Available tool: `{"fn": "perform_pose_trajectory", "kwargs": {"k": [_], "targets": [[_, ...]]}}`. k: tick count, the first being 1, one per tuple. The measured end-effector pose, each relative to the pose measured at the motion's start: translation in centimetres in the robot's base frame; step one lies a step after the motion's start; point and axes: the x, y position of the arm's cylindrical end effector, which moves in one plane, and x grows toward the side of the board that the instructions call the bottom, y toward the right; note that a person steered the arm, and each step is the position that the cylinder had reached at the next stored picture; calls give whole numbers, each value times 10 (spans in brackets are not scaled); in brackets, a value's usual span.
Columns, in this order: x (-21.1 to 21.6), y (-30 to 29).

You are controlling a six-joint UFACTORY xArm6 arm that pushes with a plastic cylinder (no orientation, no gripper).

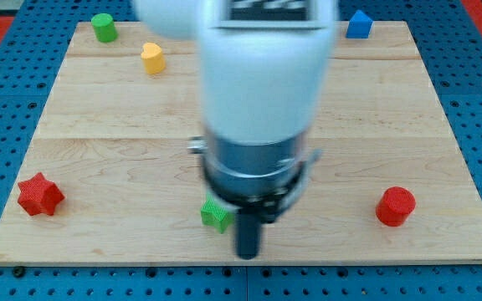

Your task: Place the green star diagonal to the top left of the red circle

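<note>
The green star (216, 216) lies near the board's bottom edge, left of centre, partly hidden behind the arm. The red circle (395, 206) sits at the view's lower right, far from the star. My tip (248, 253) is just right of and slightly below the green star, close to it; contact cannot be told. The arm's white and grey body (262, 100) covers the middle of the board.
A red star (39, 195) lies at the lower left. A green cylinder (103, 27) and a yellow heart-like block (152, 58) sit at the upper left. A blue block (358, 24) is at the top right edge. The wooden board (99, 134) rests on a blue pegboard.
</note>
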Motion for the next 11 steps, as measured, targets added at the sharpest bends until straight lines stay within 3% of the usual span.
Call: {"fn": "perform_pose_trajectory", "kwargs": {"k": [3, 4, 7, 8, 10, 11], "targets": [[-31, -77], [-43, -71], [-78, 48], [-91, 60], [-94, 148], [-94, 156]]}}
